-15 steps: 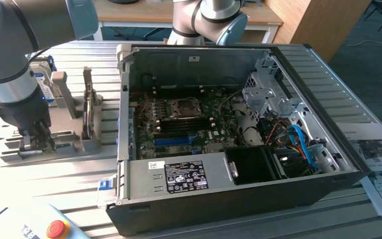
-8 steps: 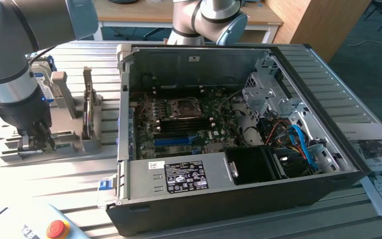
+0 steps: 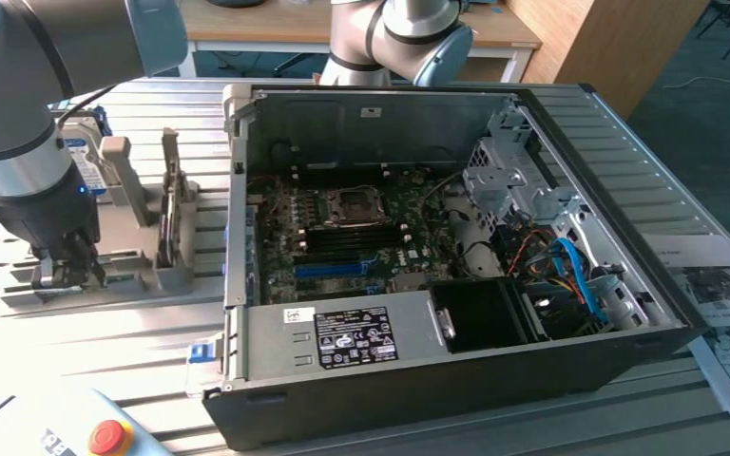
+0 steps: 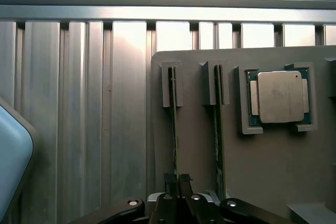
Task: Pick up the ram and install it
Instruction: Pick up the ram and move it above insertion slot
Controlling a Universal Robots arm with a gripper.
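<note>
Fingers [image 4: 168,183] clenched on the thin green RAM stick [image 4: 174,124], which stands edge-on in its slot in the grey plastic holder tray [image 4: 197,145]. Second green stick [image 4: 218,129] just beside them. Square silver processor chip [image 4: 280,97] beyond that. Tray sits on the slatted metal desk [image 4: 79,103].

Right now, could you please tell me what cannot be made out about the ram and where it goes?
- Wrist view: the ram stands edge-on, so its sticker and chips are hidden; the gripper covers its near end.
- Wrist view: the second stick runs behind the gripper's linkage.
- Exterior view: the gripper sits low at the holder, too small and dark to show its hold.
- Exterior view: the motherboard slots are too small to judge empty or filled.
</note>
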